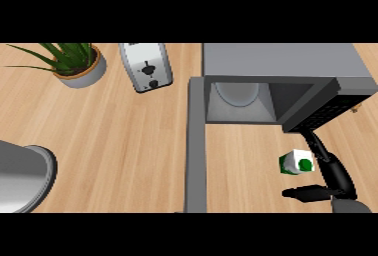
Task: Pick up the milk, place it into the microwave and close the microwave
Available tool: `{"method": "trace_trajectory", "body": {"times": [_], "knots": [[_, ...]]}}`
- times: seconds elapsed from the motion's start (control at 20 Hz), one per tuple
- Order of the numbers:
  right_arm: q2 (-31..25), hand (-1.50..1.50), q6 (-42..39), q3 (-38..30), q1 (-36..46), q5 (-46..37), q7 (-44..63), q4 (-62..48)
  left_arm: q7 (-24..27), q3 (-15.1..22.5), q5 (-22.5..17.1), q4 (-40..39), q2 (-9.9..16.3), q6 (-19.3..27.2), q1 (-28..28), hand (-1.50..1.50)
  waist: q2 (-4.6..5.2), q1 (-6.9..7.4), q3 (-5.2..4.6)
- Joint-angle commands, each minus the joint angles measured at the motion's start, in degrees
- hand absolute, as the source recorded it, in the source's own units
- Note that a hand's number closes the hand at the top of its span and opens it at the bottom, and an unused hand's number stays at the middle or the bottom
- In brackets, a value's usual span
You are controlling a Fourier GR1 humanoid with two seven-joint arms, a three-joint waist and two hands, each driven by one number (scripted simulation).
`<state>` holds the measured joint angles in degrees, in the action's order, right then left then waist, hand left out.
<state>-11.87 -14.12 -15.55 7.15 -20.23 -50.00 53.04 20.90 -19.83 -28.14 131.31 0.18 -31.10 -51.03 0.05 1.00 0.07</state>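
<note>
Head view: microwave (pixel 284 65) open, milk (pixel 296 163) outside beside right hand (pixel 334 175)

Light wooden counter (pixel 111 140) is filling the view, grain running front to back. Potted plant (pixel 74 62) in a grey pot is sitting top left, a silver toaster (pixel 146 66) lying just right of it. A grey rounded metal object (pixel 22 177) is poking in at the left edge; cannot tell what. Even lighting, soft shadows.
</note>
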Motion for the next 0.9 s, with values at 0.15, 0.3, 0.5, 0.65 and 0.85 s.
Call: {"method": "trace_trajectory", "body": {"times": [0.15,0.3,0.5,0.65,0.85], "knots": [[-2.9,1.5,3.7,-0.9,4.6,-2.0,-9.1,-15.1,1.4,4.1,2.5,1.5,-0.2,0.8,-2.0,-1.5,0.03,0.2,0.02],[1.1,1.5,10.3,0.1,6.2,-3.4,-7.7,-16.1,1.1,5.1,2.4,2.3,-0.2,1.7,-2.7,-1.5,-0.01,0.12,0.0],[-0.6,-1.5,16.4,-0.1,7.7,-6.2,-13.0,-21.3,1.0,-2.6,-2.0,-2.4,0.2,-3.5,-0.6,-1.5,0.08,0.19,0.02],[-3.1,1.5,19.1,0.2,10.4,-8.4,-13.1,-24.0,1.9,-2.8,-1.1,-2.6,-0.2,-4.3,-1.5,-1.5,0.14,0.6,0.04],[-4.1,1.5,21.1,-0.8,12.9,-9.0,-15.6,-30.7,-0.1,-3.3,-2.2,-1.3,-0.1,-3.0,0.0,-1.5,0.23,0.44,0.07]]}}
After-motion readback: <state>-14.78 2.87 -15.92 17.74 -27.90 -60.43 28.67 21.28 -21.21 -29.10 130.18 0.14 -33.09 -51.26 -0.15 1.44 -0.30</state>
